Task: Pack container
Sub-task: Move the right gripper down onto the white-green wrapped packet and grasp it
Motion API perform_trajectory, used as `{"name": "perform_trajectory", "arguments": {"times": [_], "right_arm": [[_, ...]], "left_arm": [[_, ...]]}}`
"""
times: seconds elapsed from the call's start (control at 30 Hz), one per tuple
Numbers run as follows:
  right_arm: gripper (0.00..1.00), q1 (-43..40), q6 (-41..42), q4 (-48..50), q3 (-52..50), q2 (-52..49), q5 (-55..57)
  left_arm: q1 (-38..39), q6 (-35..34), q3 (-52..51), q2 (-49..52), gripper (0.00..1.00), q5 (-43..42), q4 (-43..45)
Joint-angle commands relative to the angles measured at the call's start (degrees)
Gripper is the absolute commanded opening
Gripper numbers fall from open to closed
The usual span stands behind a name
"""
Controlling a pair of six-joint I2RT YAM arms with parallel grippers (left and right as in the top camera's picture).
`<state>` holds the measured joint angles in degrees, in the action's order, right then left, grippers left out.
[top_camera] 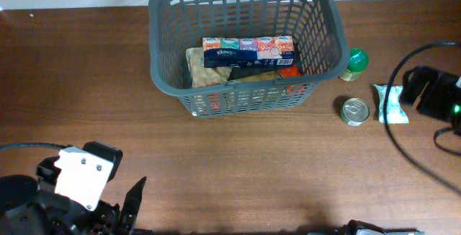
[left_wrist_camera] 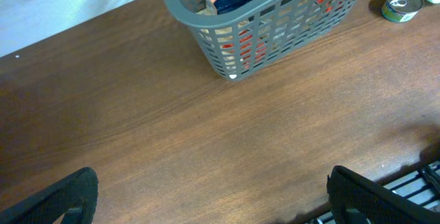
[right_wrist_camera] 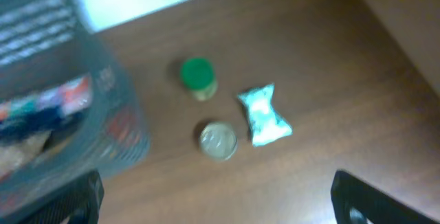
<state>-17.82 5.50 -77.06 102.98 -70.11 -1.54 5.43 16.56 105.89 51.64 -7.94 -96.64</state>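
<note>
Container point(top_camera: 245, 102) upright at far centre of table point(top_camera: 216, 163). Inside: tissue pack point(top_camera: 248, 50) on top of other packets. Can point(top_camera: 354, 111), green-lidded jar point(top_camera: 354, 62) and crinkled packet point(top_camera: 390, 104) on table off its right end. Left gripper point(left_wrist_camera: 210, 183) spread wide, empty, at near-left edge. Right gripper point(right_wrist_camera: 214, 183) spread wide, empty.

A dark grey basket point(top_camera: 245, 99) with a slotted lattice pattern sits on a brown wood-grain table point(top_camera: 216, 163). Inside it, a tissue pack point(top_camera: 248, 50) shows blue, green, red and orange panels. Toward the table's right edge are a green-lidded jar point(top_camera: 355, 61), a silver tin can point(top_camera: 354, 111) and a white-and-pale-teal packet point(top_camera: 391, 104).
</note>
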Motion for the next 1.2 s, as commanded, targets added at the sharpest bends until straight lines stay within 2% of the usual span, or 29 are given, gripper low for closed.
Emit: {"name": "perform_trajectory", "arguments": {"times": [0.0,0.27,0.43,0.7,1.17], "right_arm": [[0.99,-5.7,-1.0,6.7,-10.6,-2.7,-2.5],[1.0,-8.9,-7.1,26.2,-27.7,-10.9,-2.3],[1.0,-8.9,-9.8,34.9,-30.9,-19.4,-2.3],[0.95,-8.9,-12.8,38.3,-30.9,-33.7,-2.3],[0.92,-8.9,-17.3,41.7,-30.9,-40.3,0.7]], "left_arm": [[-0.3,0.7,0.5,0.2,0.99,0.4,0.0],[-0.3,0.7,0.5,0.2,0.99,0.4,0.0],[-0.3,0.7,0.5,0.2,0.99,0.4,0.0],[-0.3,0.7,0.5,0.2,0.99,0.4,0.0],[-0.3,0.7,0.5,0.2,0.99,0.4,0.0]]}}
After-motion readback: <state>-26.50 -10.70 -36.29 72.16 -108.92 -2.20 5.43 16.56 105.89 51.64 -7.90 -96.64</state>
